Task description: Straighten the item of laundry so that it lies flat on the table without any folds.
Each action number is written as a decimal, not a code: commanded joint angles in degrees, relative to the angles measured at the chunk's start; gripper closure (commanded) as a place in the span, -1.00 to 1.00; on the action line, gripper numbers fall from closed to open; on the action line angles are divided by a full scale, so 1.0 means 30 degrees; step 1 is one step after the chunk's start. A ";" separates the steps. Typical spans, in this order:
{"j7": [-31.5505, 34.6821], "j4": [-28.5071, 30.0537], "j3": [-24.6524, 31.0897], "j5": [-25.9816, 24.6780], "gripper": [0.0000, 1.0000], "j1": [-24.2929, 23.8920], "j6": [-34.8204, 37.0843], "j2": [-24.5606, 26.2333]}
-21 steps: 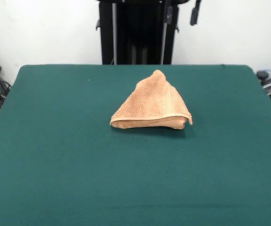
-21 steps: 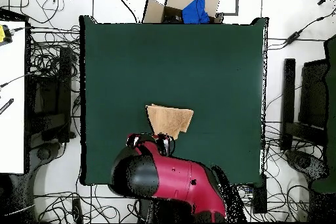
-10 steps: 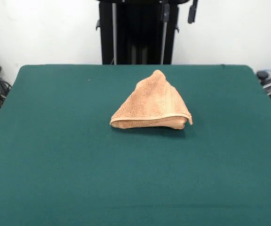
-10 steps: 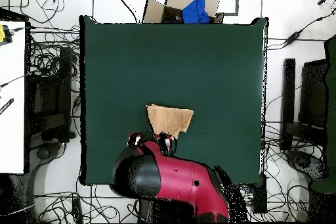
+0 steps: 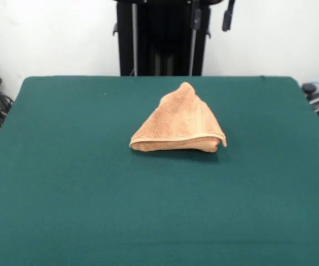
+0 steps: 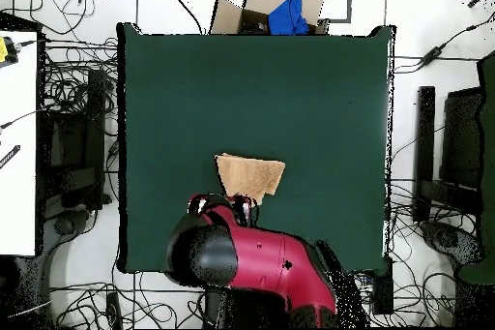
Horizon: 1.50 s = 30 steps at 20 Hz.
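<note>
hovering by the folded towel (image 5: 179, 122), claw (image 6: 235, 212) wide open, empty.

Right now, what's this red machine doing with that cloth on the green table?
Nothing is holding the towel yet. It lies folded into a triangle, bunched up, near the middle of the green table. From above, the red and black robot arm hangs over the table's edge beside the towel. Its gripper is wide open, so the flattening job hasn't visibly started.

At the bottom of the overhead frame we see a bulky glossy crimson-red arm (image 6: 261, 260) with rounded black joint caps (image 6: 205, 258).
</note>
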 commanded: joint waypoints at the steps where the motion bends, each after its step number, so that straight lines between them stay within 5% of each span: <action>1: 0.2711 -0.0441 0.0972 -0.0032 -1.00 0.0637 0.0258 0.1420; 12: 0.2495 -0.0870 0.1527 0.0487 -1.00 -0.0071 -0.0338 0.2530; 30: 0.3576 -0.5696 0.0559 0.0837 -1.00 0.0256 0.0048 0.6646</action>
